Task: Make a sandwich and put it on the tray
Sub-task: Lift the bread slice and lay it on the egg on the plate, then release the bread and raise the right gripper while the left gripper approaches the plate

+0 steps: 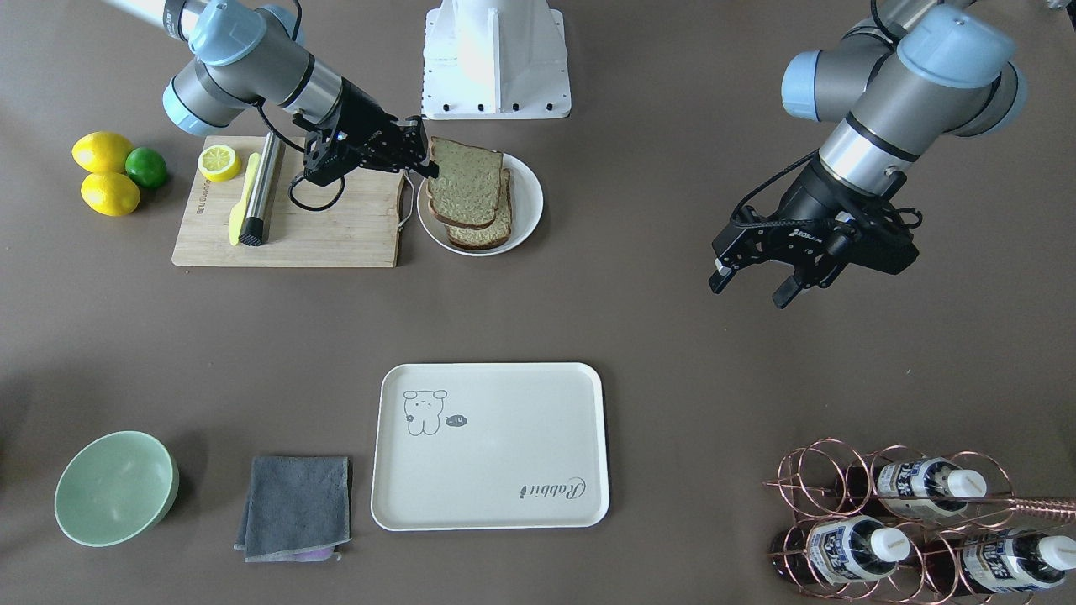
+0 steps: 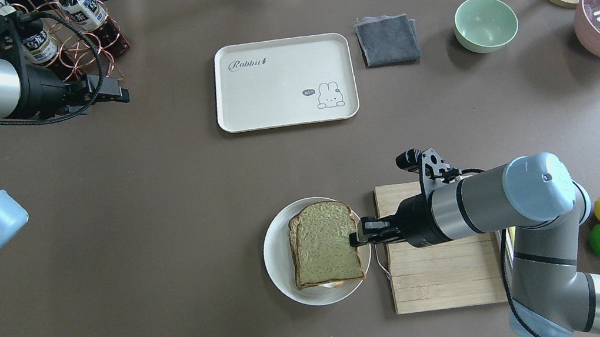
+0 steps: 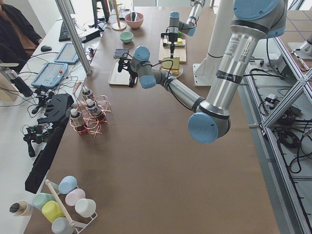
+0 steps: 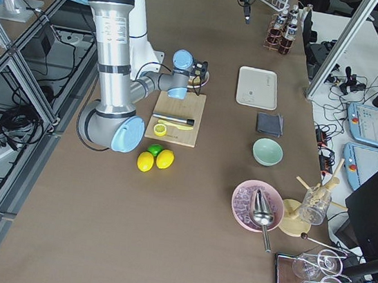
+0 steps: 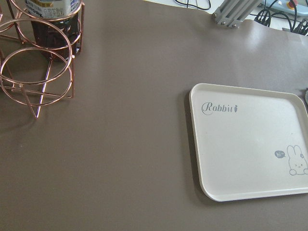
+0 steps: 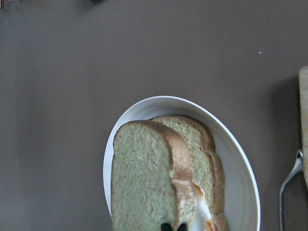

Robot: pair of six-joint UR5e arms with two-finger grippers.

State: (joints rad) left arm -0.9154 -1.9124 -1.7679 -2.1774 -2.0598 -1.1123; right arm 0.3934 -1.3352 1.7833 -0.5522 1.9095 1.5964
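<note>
The sandwich lies on a round white plate [image 1: 528, 195]. Its top bread slice [image 1: 466, 181] is tilted up over the lower slice [image 1: 490, 228]. In the right wrist view a strip of white egg [image 6: 201, 211] with an orange edge shows between the slices. My right gripper [image 1: 427, 165] is shut on the top slice's edge, seen from overhead as the right gripper [image 2: 355, 238] at the plate's [image 2: 276, 255] right side. The cream tray [image 1: 504, 454] sits bare across the table. My left gripper [image 1: 748, 290] hangs open, high and away from the tray [image 5: 240, 159].
A wooden cutting board [image 1: 336, 235] beside the plate carries a lemon half [image 1: 218, 161], a yellow knife and a metal cylinder. Two lemons and a lime [image 1: 146, 167] lie past it. A green bowl [image 1: 115, 487], a grey cloth [image 1: 296, 506] and a copper bottle rack [image 1: 908, 521] flank the tray.
</note>
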